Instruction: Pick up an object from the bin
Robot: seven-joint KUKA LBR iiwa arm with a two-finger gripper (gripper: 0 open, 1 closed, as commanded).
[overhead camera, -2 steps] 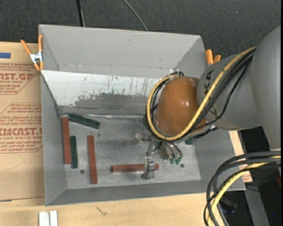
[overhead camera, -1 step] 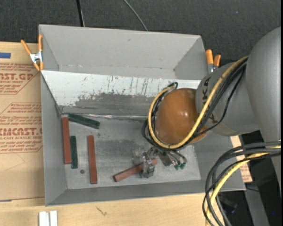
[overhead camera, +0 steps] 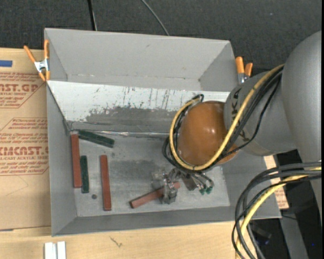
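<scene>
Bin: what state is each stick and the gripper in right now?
Gripper: low at front right.
Slanted red-brown stick: lying on the floor, right end at the gripper.
Left red-brown stick: flat along the left wall.
Middle red-brown stick: flat, alone.
Short green stick: flat beside the left red-brown stick.
Long green stick: flat, angled, by the back wall.

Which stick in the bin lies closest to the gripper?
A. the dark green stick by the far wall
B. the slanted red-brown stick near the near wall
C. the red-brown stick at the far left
B: the slanted red-brown stick ends right at the gripper, while the other sticks lie further left.
</scene>
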